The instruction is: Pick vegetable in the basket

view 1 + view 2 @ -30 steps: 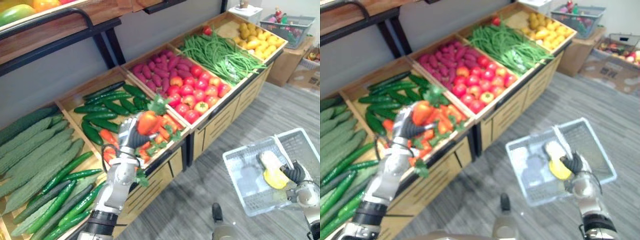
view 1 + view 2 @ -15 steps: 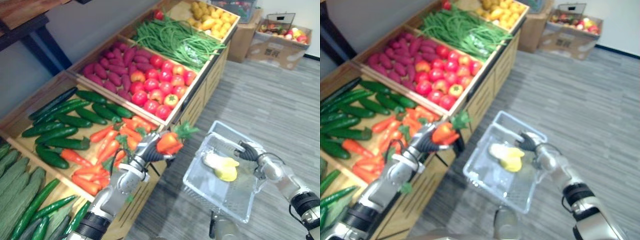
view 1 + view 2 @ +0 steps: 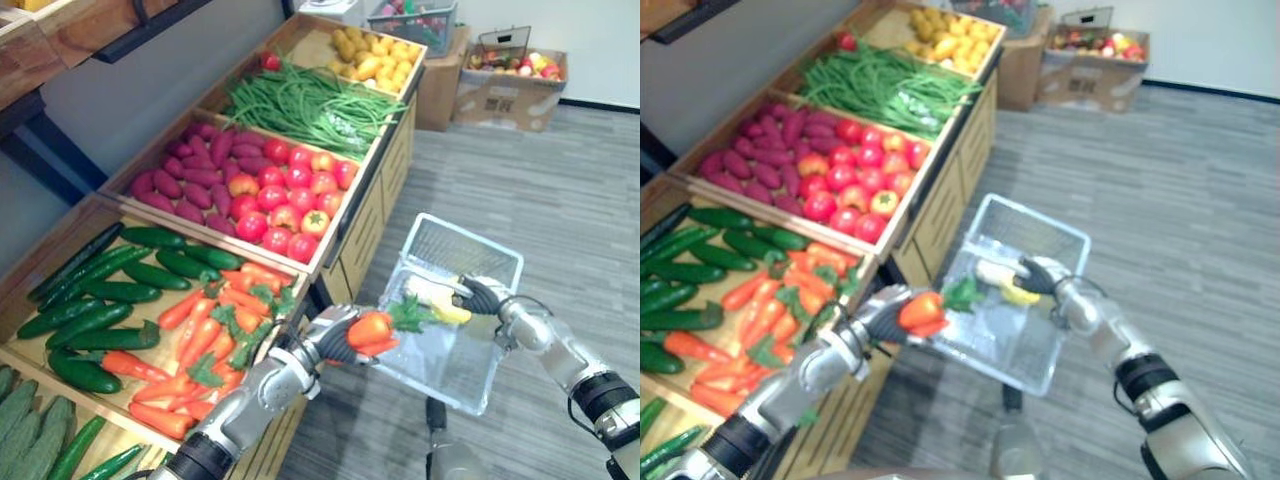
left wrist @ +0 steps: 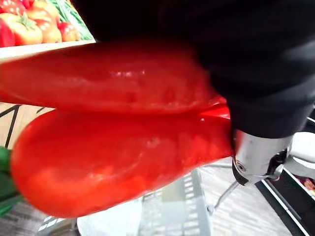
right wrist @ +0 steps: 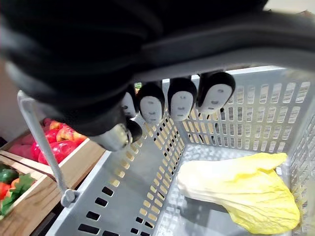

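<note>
Two carrots (image 3: 372, 330) are held clenched in the left hand (image 3: 335, 345), just beside the basket (image 3: 455, 245) rim. The handle (image 5: 256, 51) is grasped by the right hand (image 3: 480, 296), with a yellow cabbage (image 5: 241, 194) lying beneath its fingers.

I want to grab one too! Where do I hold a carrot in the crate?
Pinch the orange body mid-length, coming from above: the carrots lie flat in the open-topped crate, and the leafy tops look floppy.

We list: grey plank-patterned floor (image 3: 560, 200); wooden display stand (image 3: 368, 228), drawer fronts, along grey wall (image 3: 170, 70); cardboard boxes (image 3: 505, 95) by white far wall (image 3: 600, 40).
</note>
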Motion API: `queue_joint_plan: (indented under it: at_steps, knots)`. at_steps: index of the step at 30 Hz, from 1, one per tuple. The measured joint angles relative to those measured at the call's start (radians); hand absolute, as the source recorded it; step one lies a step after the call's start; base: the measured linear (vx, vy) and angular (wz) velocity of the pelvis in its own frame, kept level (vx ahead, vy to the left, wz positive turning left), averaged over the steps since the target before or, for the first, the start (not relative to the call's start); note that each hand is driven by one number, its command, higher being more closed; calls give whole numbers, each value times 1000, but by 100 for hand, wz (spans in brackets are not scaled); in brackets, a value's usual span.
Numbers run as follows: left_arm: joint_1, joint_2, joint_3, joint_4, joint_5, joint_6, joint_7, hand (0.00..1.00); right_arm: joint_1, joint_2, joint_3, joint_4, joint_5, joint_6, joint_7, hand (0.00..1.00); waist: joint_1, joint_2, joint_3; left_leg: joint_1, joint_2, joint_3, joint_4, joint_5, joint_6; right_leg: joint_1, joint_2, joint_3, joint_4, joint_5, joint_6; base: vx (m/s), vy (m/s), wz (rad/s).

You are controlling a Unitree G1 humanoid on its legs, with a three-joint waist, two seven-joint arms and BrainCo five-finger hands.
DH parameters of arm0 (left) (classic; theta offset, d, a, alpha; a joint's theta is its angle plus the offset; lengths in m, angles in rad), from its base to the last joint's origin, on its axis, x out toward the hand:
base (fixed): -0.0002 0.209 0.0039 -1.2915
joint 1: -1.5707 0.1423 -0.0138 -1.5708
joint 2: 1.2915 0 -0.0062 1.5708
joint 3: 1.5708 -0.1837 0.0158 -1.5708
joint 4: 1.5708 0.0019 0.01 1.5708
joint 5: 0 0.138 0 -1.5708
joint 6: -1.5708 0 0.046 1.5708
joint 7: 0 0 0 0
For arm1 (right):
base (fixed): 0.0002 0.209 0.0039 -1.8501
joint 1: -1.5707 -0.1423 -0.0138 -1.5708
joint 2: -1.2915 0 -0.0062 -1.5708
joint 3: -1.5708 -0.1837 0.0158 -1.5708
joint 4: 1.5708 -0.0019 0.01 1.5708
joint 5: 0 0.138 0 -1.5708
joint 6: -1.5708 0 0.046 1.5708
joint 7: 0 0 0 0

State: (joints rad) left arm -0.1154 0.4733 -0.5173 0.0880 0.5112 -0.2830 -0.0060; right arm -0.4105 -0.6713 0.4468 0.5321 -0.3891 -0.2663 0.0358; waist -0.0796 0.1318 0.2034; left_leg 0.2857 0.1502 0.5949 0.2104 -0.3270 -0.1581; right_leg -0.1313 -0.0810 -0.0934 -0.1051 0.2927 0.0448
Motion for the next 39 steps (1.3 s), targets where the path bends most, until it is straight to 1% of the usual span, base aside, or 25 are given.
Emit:
queue_joint_plan:
  at_steps: [3, 7, 9, 11, 13, 15, 17, 19, 22, 25, 29, 32, 33, 39]
  knots:
    - [-8, -34, -27, 46, 5, 1, 1, 100, 0, 21, 0, 0, 0, 2, 3, 100, 2, -1, 0, 0, 0, 0, -3, 0, 0, -2, 2, 6, 0, 1, 1, -56, -82, 0]
    - [-60, -123, -55, 171, 30, 3, 6, 100, 2, 65, 6, -1, 6, 3, 13, 100, 1, -2, 0, 0, -1, 4, -20, -1, 0, -13, 7, 14, -1, 8, 4, -81, -91, -4]
    - [-110, -181, -68, 272, 70, 7, 40, 100, 2, 92, 25, -1, 6, 3, 17, 100, 0, -6, 0, 1, -1, 25, -34, -5, 0, -22, 13, 20, -1, 14, 3, -116, -101, -8]
    - [-146, -225, -70, 342, 113, 24, 69, 100, 2, 107, 41, -1, 6, 3, 19, 100, 0, -8, 1, 1, 5, 27, -33, -25, 0, -25, 24, 22, -1, 17, 3, -102, -83, -10]
    - [-174, -257, -70, 394, 143, 37, 88, 100, 3, 126, 42, -1, 6, 5, 19, 100, 1, -26, 2, 2, 11, 37, -30, -34, -5, -30, 30, 34, -2, 18, 1, -96, -81, -22]
    - [-199, -291, -67, 464, 172, 61, 118, 100, 3, 149, 41, -1, 7, 5, 19, 100, 1, -48, 2, 9, 10, 60, -26, -38, -11, -36, 39, 54, -2, 11, -2, -89, -84, -34]
    - [-228, -315, -66, 515, 185, 82, 134, 100, 4, 155, 41, -1, 7, 6, 19, 100, 0, -57, 2, 12, 11, 79, -26, -39, -13, -43, 45, 66, -2, 11, -2, -41, -53, -27]
    - [-258, -337, -66, 560, 212, 100, 156, 100, 4, 153, 37, -1, 7, 8, 19, 100, -2, -60, 2, 11, 15, 85, -27, -38, -17, -52, 50, 71, -2, 11, -2, -1, -32, -20]
    - [-299, -365, -65, 623, 256, 130, 168, 100, 4, 149, 33, -1, 16, 15, 19, 100, -3, -60, 2, 12, 27, 94, -32, -35, -23, -57, 67, 71, -2, 21, -11, 38, -28, -9]
    - [-322, -371, -65, 657, 263, 143, 183, 100, 4, 156, 33, -1, 23, 15, 18, 100, -2, -60, 2, 13, 35, 95, -36, -34, -24, -57, 76, 71, -2, 31, -15, 27, -4, -1]
    - [-334, -392, -51, 682, 280, 167, 199, 100, 4, 168, 33, -1, 42, 15, 18, 100, -2, -61, 2, 16, 26, 93, -51, -33, -24, -58, 71, 71, -2, 33, -13, -2, 9, 1]
    - [-352, -403, -42, 727, 297, 184, 202, 100, 4, 183, 34, -1, 42, 17, 18, 100, -2, -66, 6, 15, 13, 87, -52, -31, -22, -59, 59, 71, -2, 36, -8, -16, 25, 3]
    - [-354, -406, -33, 737, 297, 185, 204, 0, 4, 187, 34, -1, 42, 19, 18, 100, -2, -69, 7, 15, 10, 85, -52, -31, -22, -59, 56, 71, -2, 36, -8, -26, 18, 4]
    - [-354, -442, -25, 792, 298, 207, 228, 0, 5, 201, 33, -8, 43, 19, 18, 100, -3, -78, 11, 14, 8, 80, -61, -31, -21, -60, 53, 69, -2, 36, -8, -7, -9, 1]
